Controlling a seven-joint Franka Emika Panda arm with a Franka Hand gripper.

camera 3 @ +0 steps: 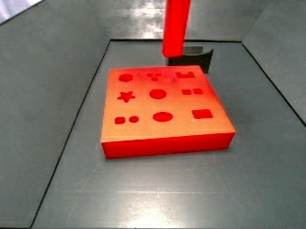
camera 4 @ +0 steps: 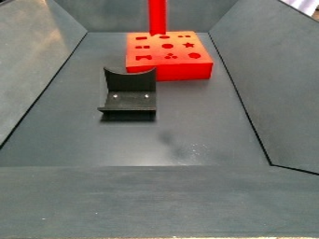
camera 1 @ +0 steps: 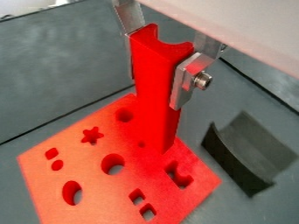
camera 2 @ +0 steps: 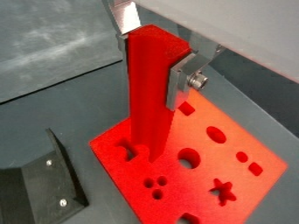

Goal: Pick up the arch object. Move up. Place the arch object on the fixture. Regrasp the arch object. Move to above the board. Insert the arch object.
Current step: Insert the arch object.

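The gripper (camera 1: 163, 54) clamps the upper end of the arch object (camera 1: 152, 96), its silver fingers (camera 1: 191, 77) pressed to either side of the bright red bar, which hangs upright over the board (camera 1: 70, 162). In both wrist views the bar's lower end stands over the slab's edge near the arch-shaped hole (camera 1: 181, 172). In a side view the fixture (camera 4: 129, 93) sits in the foreground on the dark grey floor (camera 4: 174, 140), apart from the board (camera 4: 169, 54) behind it, where the bar (camera 4: 159, 17) rises out of frame. Sloped grey walls (camera 4: 44, 65) enclose the workspace.
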